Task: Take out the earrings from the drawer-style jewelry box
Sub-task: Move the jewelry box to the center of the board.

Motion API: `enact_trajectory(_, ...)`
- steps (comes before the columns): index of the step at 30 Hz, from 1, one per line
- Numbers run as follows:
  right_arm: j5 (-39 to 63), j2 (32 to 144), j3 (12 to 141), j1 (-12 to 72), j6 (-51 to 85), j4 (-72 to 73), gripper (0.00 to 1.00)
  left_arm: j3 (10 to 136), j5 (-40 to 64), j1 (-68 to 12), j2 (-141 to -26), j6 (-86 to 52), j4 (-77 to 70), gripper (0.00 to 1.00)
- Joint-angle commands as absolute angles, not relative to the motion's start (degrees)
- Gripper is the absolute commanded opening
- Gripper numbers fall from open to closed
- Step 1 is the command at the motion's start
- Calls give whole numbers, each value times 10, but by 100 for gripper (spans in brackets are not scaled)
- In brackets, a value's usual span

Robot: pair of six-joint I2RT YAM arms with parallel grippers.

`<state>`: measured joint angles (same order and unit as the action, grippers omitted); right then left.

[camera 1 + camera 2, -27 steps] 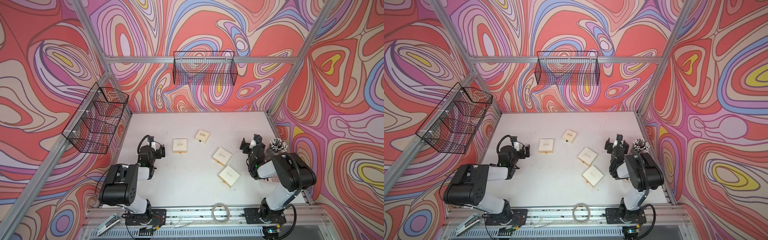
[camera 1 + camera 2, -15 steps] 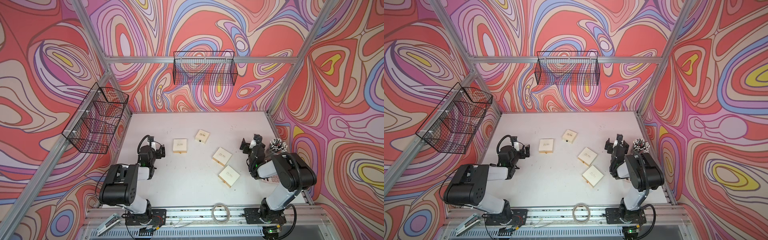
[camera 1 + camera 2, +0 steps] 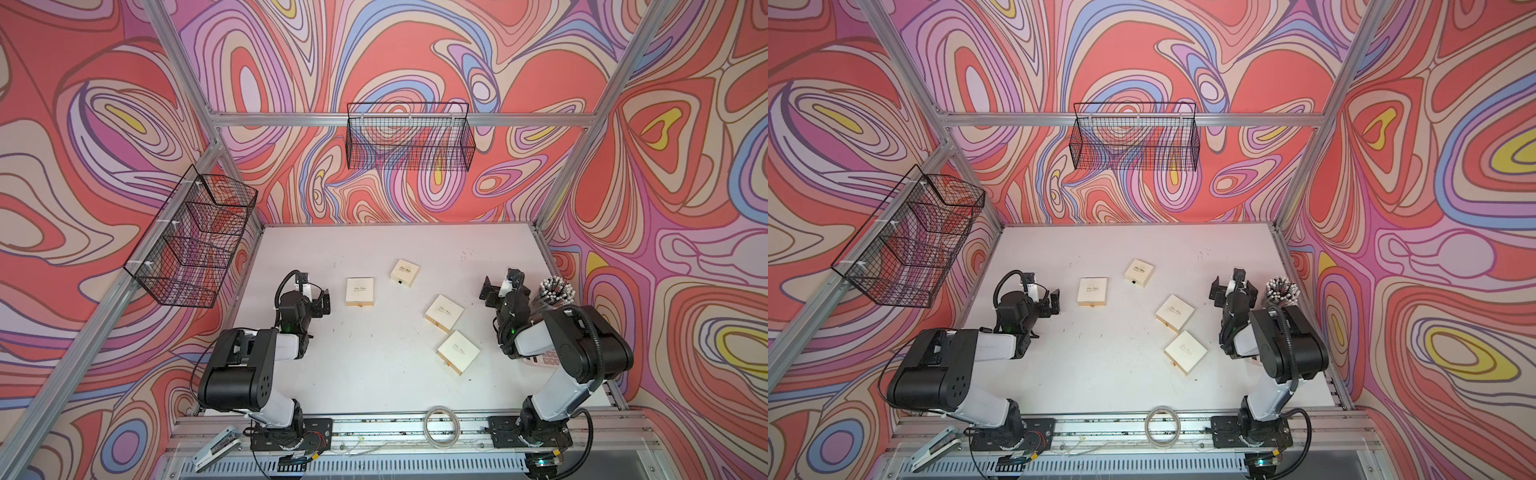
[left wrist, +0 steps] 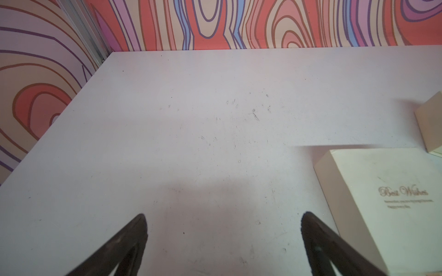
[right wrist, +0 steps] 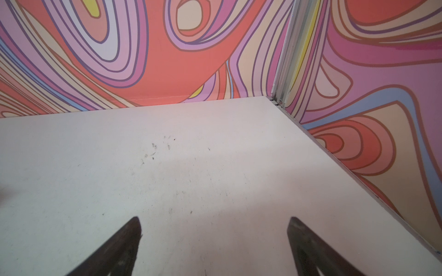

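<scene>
With my left gripper (image 4: 223, 222) and right gripper (image 5: 215, 224) spread wide and empty, I see no earrings, presumably shut inside the 4 cream boxes (image 3: 444, 313) around the table's (image 3: 374, 382) middle, which could skid if I tug a drawer unbraced.

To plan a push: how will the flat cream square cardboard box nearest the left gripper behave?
The flat cream square cardboard box lies low and wide, so it probably slides rather than tips. Looks like thin card: probably light, easily dented.
</scene>
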<state>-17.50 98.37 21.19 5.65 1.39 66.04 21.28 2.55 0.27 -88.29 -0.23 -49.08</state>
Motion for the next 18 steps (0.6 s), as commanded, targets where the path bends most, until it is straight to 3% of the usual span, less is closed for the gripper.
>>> enact_trajectory(1, -173, 983, 217, 54, 14, 666, 98, 219, 26, 3, -882, -4, -501, 100)
enact_trajectory(12, -173, 982, 217, 54, 14, 667, 98, 217, 27, 3, -881, -2, -504, 100)
enact_trajectory(18, -175, 982, 215, 54, 14, 672, 98, 209, -26, 4, -880, -25, -518, 100)
